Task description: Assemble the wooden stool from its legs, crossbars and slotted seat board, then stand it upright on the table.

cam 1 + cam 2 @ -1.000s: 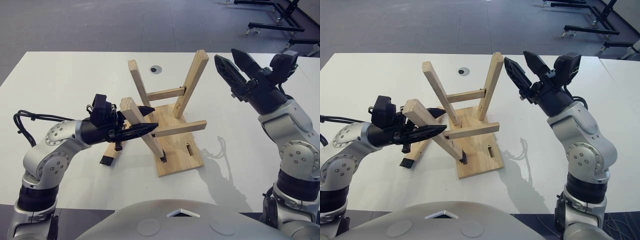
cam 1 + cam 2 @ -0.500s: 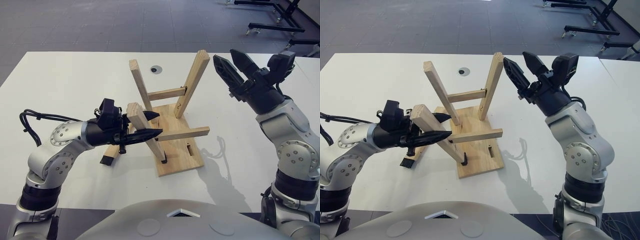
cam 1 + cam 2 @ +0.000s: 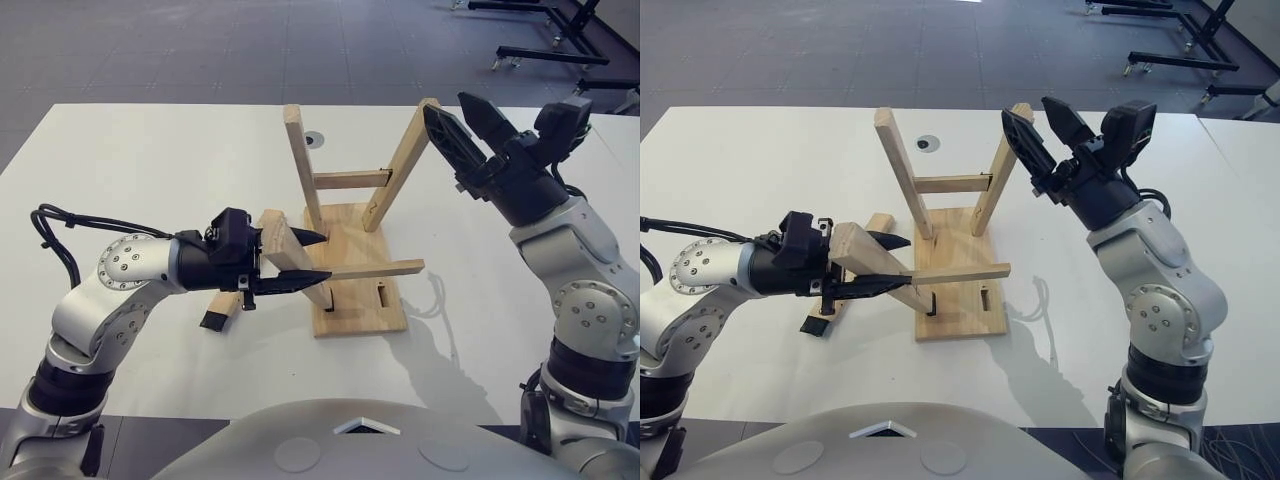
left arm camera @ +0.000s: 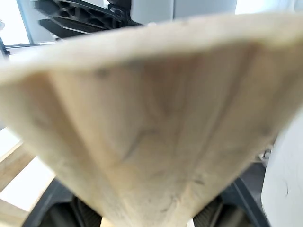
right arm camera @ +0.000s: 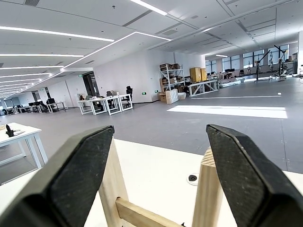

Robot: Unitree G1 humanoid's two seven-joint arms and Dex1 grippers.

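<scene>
A leg (image 3: 281,236) is being clamped by the left gripper (image 3: 322,256), its foot at the board (image 3: 366,312) on the table (image 3: 140,160), the joint hard to make out. The right gripper (image 3: 450,106) is being held open beside an upright leg (image 3: 400,172).

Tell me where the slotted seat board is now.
In the head views, the seat board lies flat on the table, midway between the arms, under two upright legs; the left hand holds a third leg at its left side.

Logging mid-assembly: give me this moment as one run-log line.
left gripper: shut on near leg | right gripper: open, beside far leg pair | seat board: lying flat | status: assembly unfinished
</scene>
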